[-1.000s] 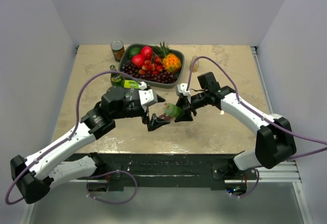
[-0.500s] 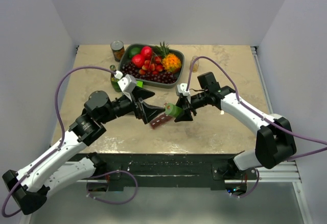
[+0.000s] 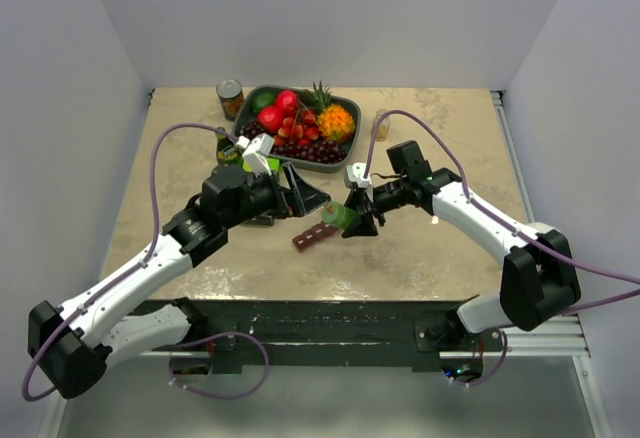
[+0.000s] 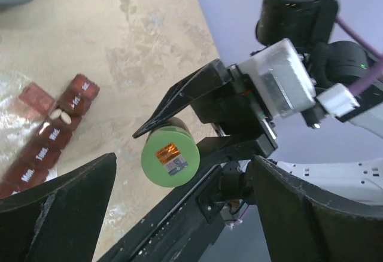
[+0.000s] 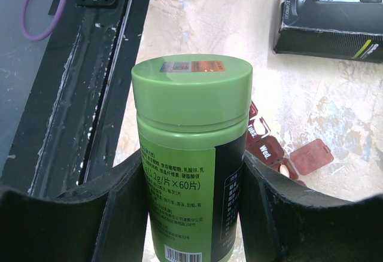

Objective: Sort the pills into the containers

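Green plastic marks the pill bottle (image 3: pixel 338 216), clamped about its body between the two fingers of the right end effector (image 3: pixel 352 220), which stands partly closed on it. The right arm reaches in from the near right corner of the table (image 3: pixel 450 138), elbow bent outward and forearm pointing left. The bottle is tipped over so that its lid, which bears an orange sticker, faces the left arm. The left arm stretches diagonally from the near left corner toward the table's middle. Its left end effector (image 3: pixel 308 193) is spread wide, holds nothing, and points at the bottle's lid without touching it. The maroon pill organiser (image 3: pixel 313 238) lies flat on the table toward the middle of the near edge, just beside the bottle. At least one lid is flipped open, and white pills (image 4: pixel 60 115) lie in one compartment. A fruit tray (image 3: pixel 243 110) sits at the far edge, and a black-and-green box (image 5: pixel 329 17) lies near the organiser.
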### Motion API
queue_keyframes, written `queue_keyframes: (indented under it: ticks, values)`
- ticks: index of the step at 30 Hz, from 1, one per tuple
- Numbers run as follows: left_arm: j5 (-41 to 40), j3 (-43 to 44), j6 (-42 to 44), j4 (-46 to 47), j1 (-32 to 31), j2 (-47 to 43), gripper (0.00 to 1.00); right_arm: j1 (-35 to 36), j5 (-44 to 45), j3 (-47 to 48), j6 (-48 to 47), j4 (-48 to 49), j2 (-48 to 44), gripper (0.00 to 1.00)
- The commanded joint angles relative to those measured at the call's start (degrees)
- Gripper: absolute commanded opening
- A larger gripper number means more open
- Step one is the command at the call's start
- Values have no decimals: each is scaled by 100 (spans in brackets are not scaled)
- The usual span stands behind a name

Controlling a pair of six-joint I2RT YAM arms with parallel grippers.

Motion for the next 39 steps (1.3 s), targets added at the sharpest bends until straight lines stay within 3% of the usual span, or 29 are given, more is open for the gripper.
queue_keyframes:
  ticks: [1,7,9,14,20,21,25,27,30,36,37,39]
  values:
    - [-503,456,-477,-446,-375,344,97,-16,-64,190,-66,203,-224,0]
    - [-899,720,-425,-834,-665,854,91,-15,-82,190,-66,204,-215,0]
    - [-925,729,-390,-816,-692,925,85,-24,-82,190,-57,212,-206,0]
    - [-829,782,-153,-781,-753,1153,71,-24,-64,190,-66,212,-206,0]
    - [-609,800,146,-702,-806,1312,64,-24,-64,190,-66,212,-180,0]
    - [-487,782,216,-563,-815,1312,61,-24,-73,190,-66,212,-171,0]
    - [145,458,1067,35,-815,1242,34,-24,-99,199,-57,203,-171,0]
    - [1080,247,1892,542,-806,1233,30,-24,-152,199,-49,203,-188,0]
    - [1989,228,2947,547,-806,1259,21,-15,-222,199,-31,203,-197,0]
    - [2144,544,5180,-524,-806,1198,21,-24,-266,190,-31,203,-197,0]
    - [1994,579,5304,-570,-815,1137,27,-24,-258,190,-31,195,-197,0]
    - [1356,763,5263,-640,-797,1119,48,-24,-249,181,-31,212,-206,0]
